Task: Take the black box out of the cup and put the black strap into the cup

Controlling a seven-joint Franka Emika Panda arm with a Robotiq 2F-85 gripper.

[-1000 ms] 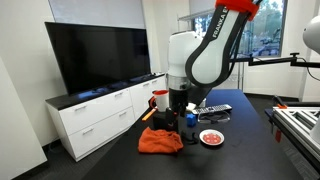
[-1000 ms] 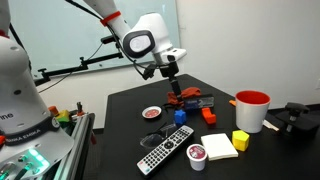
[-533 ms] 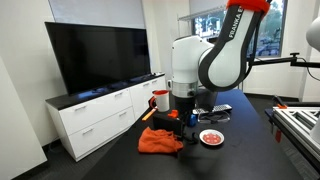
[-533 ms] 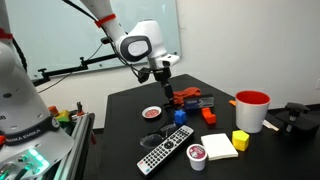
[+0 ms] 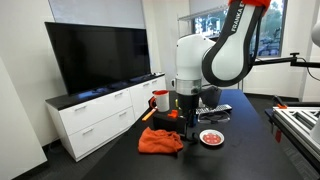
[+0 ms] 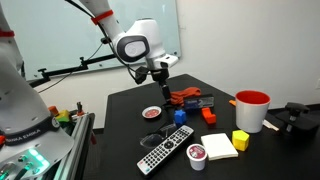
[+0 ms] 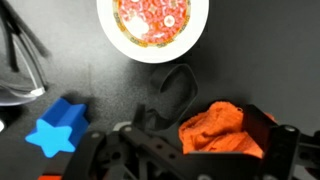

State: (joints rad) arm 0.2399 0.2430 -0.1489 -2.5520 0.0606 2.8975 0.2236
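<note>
The white cup with a red rim stands on the black table in both exterior views [image 5: 160,100] [image 6: 252,108]. I cannot see inside it. The black strap [image 7: 176,90] lies as a loop on the table between the orange cloth [image 7: 225,130] and the cereal dish [image 7: 153,22]. My gripper [image 7: 185,152] hangs over the strap and the cloth's edge, with its fingers spread wide and nothing between them. It also shows in both exterior views [image 5: 186,120] [image 6: 165,93], well away from the cup.
A blue star block [image 7: 55,125] and a pair of glasses [image 7: 15,60] lie to one side. On the table are a remote [image 6: 165,153], a white notepad [image 6: 218,146], a yellow block [image 6: 240,140], a white can-like cup [image 6: 197,156] and a small black object [image 6: 208,117].
The arm has moved sideways over the table, away from the red-rimmed cup and toward the cereal dish. The gripper stays empty. Nothing on the table has moved.
</note>
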